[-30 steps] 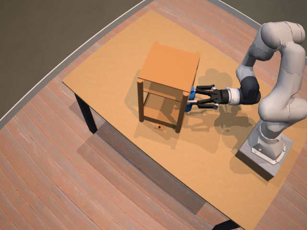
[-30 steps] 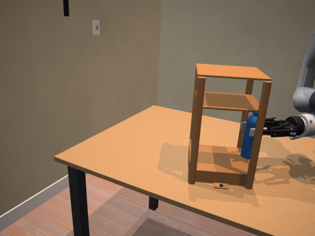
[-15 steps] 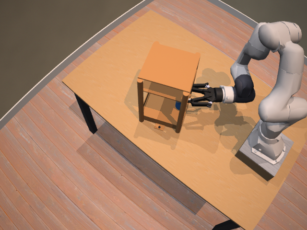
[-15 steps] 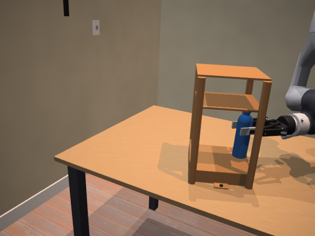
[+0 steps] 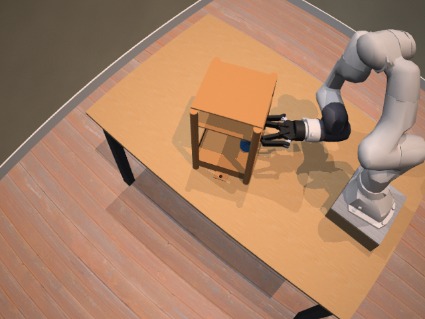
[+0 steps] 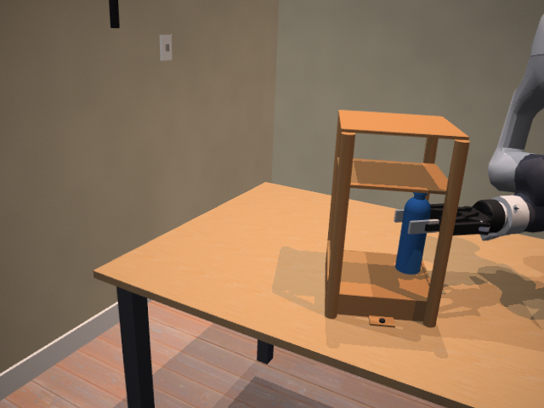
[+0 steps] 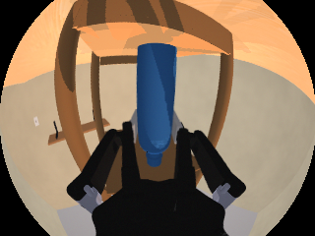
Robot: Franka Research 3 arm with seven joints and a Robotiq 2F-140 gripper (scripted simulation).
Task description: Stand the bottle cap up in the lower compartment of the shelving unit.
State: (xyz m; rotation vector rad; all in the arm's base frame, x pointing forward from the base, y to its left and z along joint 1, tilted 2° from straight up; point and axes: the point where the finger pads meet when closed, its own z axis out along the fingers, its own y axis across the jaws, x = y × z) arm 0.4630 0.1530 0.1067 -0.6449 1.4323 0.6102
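Gripper (image 6: 412, 220) closed on the blue bottle (image 6: 412, 239), fingers horizontal, clamping its upper body just below the shoulder. Then, big to small:

Table (image 6: 211, 254): wood top, black legs, carries everything.

Arm (image 5: 388, 103): grey, stands on a grey base block (image 5: 384, 236) at the table's far right in top view; wrist reaches level toward the shelving unit.

Shelving unit (image 6: 452, 211): four round posts, three shelves, closed base. Gripper comes in through its front, between the two front posts.

Bottle: inside the lower compartment, near the front edge, w/ cap just under the middle shelf. In exterior view it leans slightly, cap toward the robot side. Base looks a bit above the compartment floor; cannot tell for sure if it touches.

Small tan tab w/ black dot (image 6: 381, 320): flat on table, just beside the unit's base.
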